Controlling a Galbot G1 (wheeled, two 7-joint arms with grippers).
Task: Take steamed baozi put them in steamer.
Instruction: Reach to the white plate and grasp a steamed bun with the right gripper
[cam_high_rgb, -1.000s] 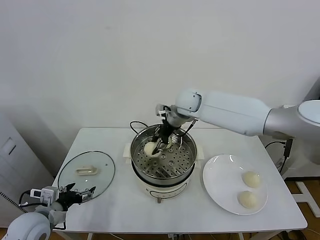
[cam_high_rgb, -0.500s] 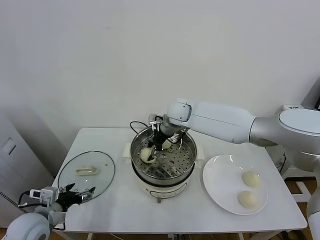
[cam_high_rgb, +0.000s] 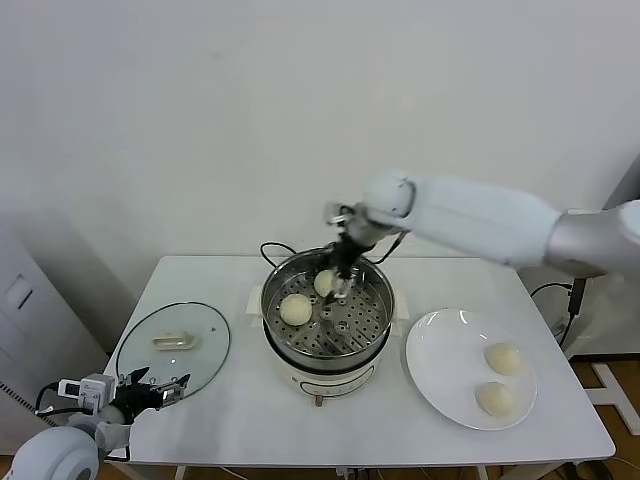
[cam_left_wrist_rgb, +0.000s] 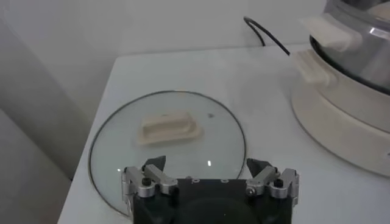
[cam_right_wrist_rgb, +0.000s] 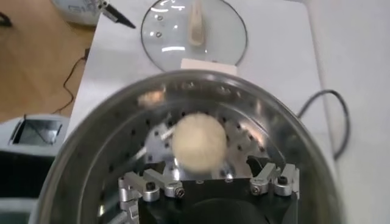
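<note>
The steamer (cam_high_rgb: 372, 352) stands mid-table with two baozi on its perforated tray: one at the left (cam_high_rgb: 295, 309) and one toward the back (cam_high_rgb: 325, 283). My right gripper (cam_high_rgb: 343, 272) hangs open and empty just above the back of the pot, beside the rear bun. The right wrist view shows one bun (cam_right_wrist_rgb: 198, 142) lying free on the tray ahead of the open gripper (cam_right_wrist_rgb: 207, 179). Two more baozi (cam_high_rgb: 502, 357) (cam_high_rgb: 494, 398) lie on the white plate (cam_high_rgb: 445, 350). My left gripper (cam_high_rgb: 152, 390) is parked, open, at the front left.
The flat glass lid (cam_high_rgb: 172, 345) lies left of the steamer, also in the left wrist view (cam_left_wrist_rgb: 170, 146) and the right wrist view (cam_right_wrist_rgb: 194, 27). A black cord (cam_high_rgb: 272, 250) runs behind the pot. The steamer base (cam_left_wrist_rgb: 341, 115) shows in the left wrist view.
My right gripper let go of the bun on the left of the tray, then rose and drew back toward the rear of the pot. The left arm has not moved.
</note>
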